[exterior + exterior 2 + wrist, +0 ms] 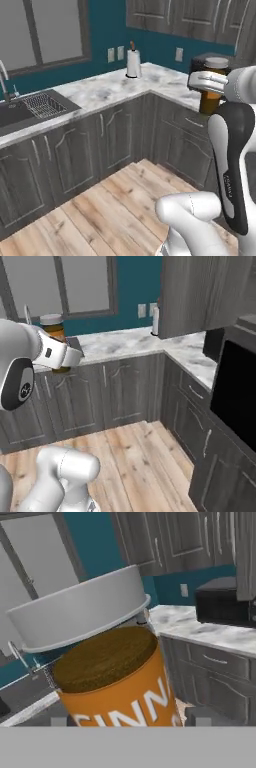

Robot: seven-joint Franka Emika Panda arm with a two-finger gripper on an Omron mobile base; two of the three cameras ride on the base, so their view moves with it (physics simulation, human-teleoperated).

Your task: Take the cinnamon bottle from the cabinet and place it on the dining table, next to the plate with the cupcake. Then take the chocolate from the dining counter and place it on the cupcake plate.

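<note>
A: Gripper (212, 82) first. How do its jaws stand?

B: They are closed on the cinnamon bottle (214, 85). In the left base view the white hand wraps the middle of the bottle; the grey cap stands above the hand and the amber-brown body comes out below it. The bottle is upright there.

A: And from the other side?

B: The same. In the right base view the gripper (59, 353) holds the cinnamon bottle (54, 328) at the left of the picture, with the cap on top. The bottle is in the air, in front of the counter, and it touches nothing but the hand.

A: What does the hand view give?

B: The cinnamon bottle (117, 677) is very near to the camera. I see the grey cap, the brown part under it, and the orange label with white letters. The finger tips themselves I cannot make out there.

A: What is around?

B: Behind the hand runs a marble counter (100, 92) in an L shape, on dark grey lower cupboards (120, 137). A paper towel roll (133, 62) stands on it near the corner. A sink (25, 110) with a wire rack is at the left, under a window (40, 32). A black microwave (222, 604) sits on the counter, and dark wall cabinets (200, 291) hang above. The floor (135, 461) is light wood.
</note>
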